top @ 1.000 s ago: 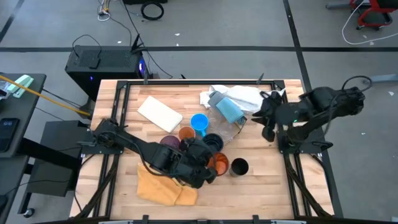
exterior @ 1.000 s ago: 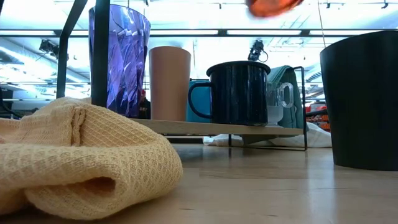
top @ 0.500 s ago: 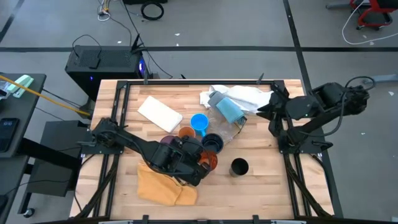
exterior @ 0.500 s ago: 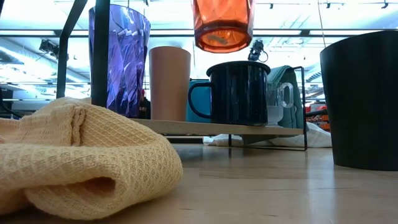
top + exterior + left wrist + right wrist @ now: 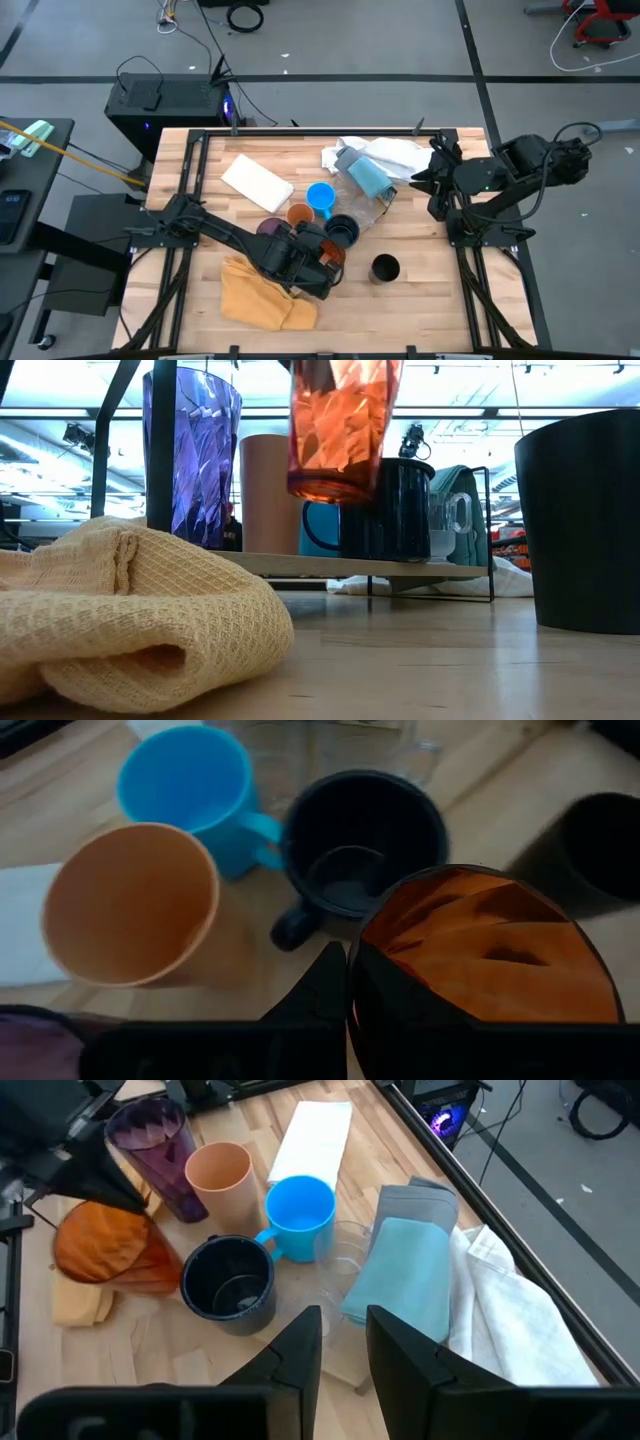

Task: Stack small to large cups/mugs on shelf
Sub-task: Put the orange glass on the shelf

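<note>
A crumpled yellow waffle-weave cloth (image 5: 130, 615) lies nearest the low camera. Beyond it, the left gripper (image 5: 348, 982) clenches the rim of a translucent red-orange tumbler (image 5: 340, 430), held upright in the air just above the pale wooden shelf board (image 5: 340, 566). On the board stand a translucent purple cup (image 5: 195, 450), a small orange cup (image 5: 268, 495), a dark enamel mug (image 5: 405, 510) and a bright blue mug (image 5: 320, 197); the right gripper (image 5: 437, 180) waits, part open, by the table's far right edge.

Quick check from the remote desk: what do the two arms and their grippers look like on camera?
Both arms are dark, near-black, jointed links on black frames at the table's sides. The left gripper ends in two flat, matte black tapered fingers. The right gripper has two similar dark fingers with squared tips. A black cable loops over the right arm. No markings show.
</note>
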